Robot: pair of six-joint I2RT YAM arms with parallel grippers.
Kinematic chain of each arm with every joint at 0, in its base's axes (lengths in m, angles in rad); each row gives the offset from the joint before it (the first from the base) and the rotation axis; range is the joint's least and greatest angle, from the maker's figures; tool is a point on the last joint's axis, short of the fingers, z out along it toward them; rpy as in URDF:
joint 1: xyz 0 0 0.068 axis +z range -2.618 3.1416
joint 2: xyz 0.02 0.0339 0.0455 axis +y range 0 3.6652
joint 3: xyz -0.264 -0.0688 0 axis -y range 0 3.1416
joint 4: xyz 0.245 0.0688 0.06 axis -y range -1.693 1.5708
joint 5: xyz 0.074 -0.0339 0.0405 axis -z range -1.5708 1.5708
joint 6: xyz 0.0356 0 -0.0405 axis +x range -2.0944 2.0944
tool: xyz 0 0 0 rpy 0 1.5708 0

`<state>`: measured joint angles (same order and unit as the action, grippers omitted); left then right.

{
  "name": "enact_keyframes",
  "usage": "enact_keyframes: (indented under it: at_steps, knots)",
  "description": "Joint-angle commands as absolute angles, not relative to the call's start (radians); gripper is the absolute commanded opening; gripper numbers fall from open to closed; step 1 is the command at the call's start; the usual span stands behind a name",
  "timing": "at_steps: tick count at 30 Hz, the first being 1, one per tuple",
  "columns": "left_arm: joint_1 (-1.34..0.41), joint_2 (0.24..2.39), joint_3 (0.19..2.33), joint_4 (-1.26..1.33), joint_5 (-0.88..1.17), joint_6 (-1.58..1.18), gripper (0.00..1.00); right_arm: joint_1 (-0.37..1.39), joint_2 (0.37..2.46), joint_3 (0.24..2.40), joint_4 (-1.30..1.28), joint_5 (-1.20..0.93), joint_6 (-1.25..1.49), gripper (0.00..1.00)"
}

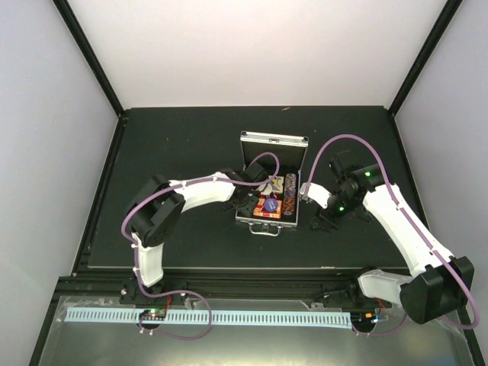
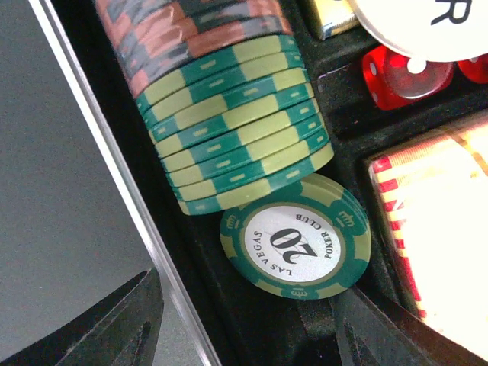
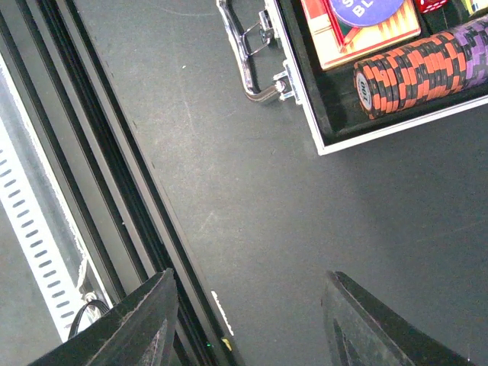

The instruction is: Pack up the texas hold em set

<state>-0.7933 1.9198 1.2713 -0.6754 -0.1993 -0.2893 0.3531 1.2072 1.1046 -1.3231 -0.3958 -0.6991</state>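
The silver briefcase (image 1: 272, 185) lies open on the black mat, lid up at the back. My left gripper (image 1: 245, 200) is open over its left chip row; one finger is outside the silver rim (image 2: 114, 175), the other inside. Between the fingers (image 2: 248, 335) a loose green "20" chip (image 2: 296, 245) lies flat against a row of green chips (image 2: 236, 122), with maroon chips (image 2: 183, 30) beyond. Red dice (image 2: 396, 76) and the card deck (image 2: 442, 221) sit to the right. My right gripper (image 1: 322, 221) is open and empty (image 3: 248, 328) above the mat, right of the case.
The right wrist view shows the case's chrome handle (image 3: 252, 57), a row of maroon chips (image 3: 412, 72), purple chips (image 3: 476, 46) and a blue disc on the cards (image 3: 366, 11). The table's front rail (image 3: 114, 191) runs along the left of that view.
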Motion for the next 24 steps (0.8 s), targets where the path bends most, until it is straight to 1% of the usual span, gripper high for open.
enact_keyframes:
  at_steps: [1, 11, 19, 21, 24]
  knots:
    - [-0.768, 1.884, 1.302, -0.617, -0.262, -0.293, 0.63, 0.356, 1.205, 1.111, -1.309, -0.405, -0.687, 0.55]
    - [-0.749, 1.798, 1.29, -0.578, -0.289, -0.309, 0.62, 0.356, 1.219, 1.111, -1.296, -0.413, -0.681, 0.55]
    - [-0.742, 1.831, 1.298, -0.596, -0.267, -0.309, 0.62, 0.356, 1.239, 1.115, -1.289, -0.425, -0.673, 0.55]
    - [-0.744, 1.808, 1.282, -0.603, -0.242, -0.305, 0.62, 0.356, 1.24, 1.117, -1.289, -0.422, -0.676, 0.55]
    - [-0.743, 1.746, 1.217, -0.572, -0.147, -0.276, 0.64, 0.356, 1.237, 1.119, -1.29, -0.419, -0.679, 0.55]
